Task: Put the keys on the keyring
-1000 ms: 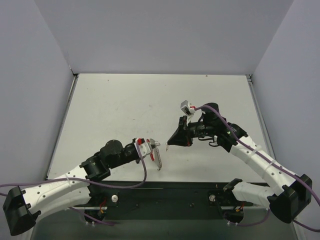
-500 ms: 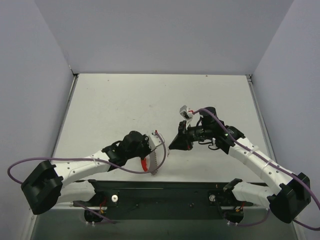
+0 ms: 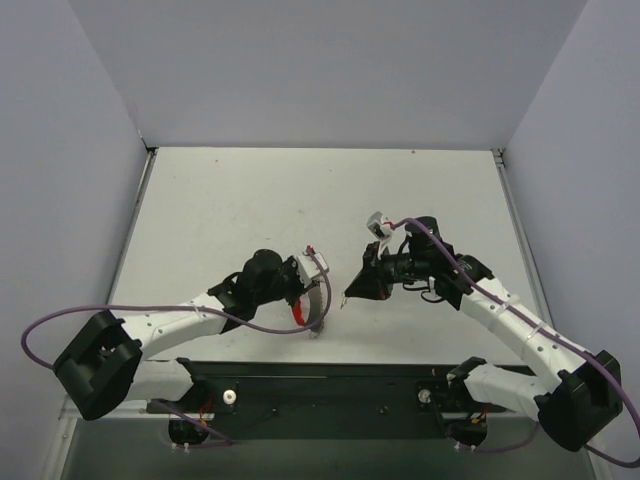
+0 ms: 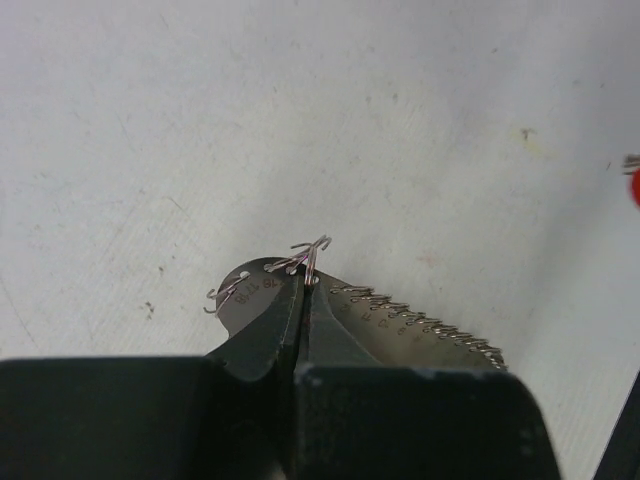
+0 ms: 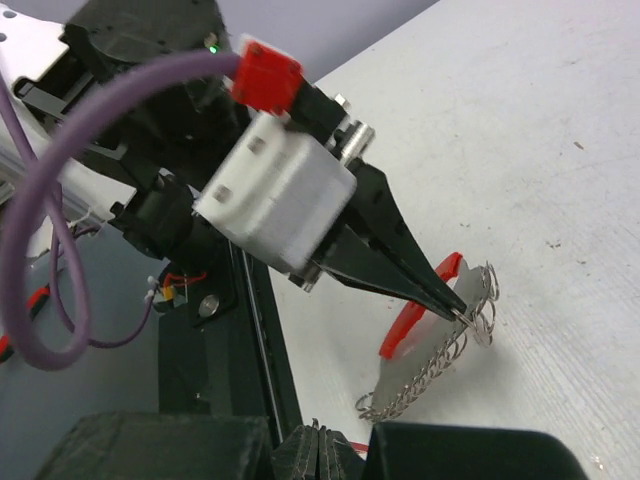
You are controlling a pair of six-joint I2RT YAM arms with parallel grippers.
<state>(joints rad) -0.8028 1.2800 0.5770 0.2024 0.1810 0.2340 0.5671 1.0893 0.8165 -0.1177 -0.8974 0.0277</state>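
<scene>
Pale lavender walls close in a white table (image 3: 220,200) speckled with small marks. Both arms reach in from the near edge and meet just near of its middle: the left arm (image 3: 170,325) lies low across the front with a purple cable looping off it, and the right arm (image 3: 500,310) bends in from the right side.

At the left arm's end, the left gripper (image 4: 303,290) has its jaws pressed together on the keyring (image 4: 400,335), nipping the thin grey part near the top of the hoop. The ring hangs below the fingertips, its toothed silver edge running one way and its red arc showing on the other side in the right wrist view.

Just beside the ring, the right gripper (image 5: 318,445) is nearly closed. A tiny sliver at its tip in the overhead view, and a red dot at the left wrist view's right edge, seem to be the key (image 4: 634,186), pinched there.
</scene>
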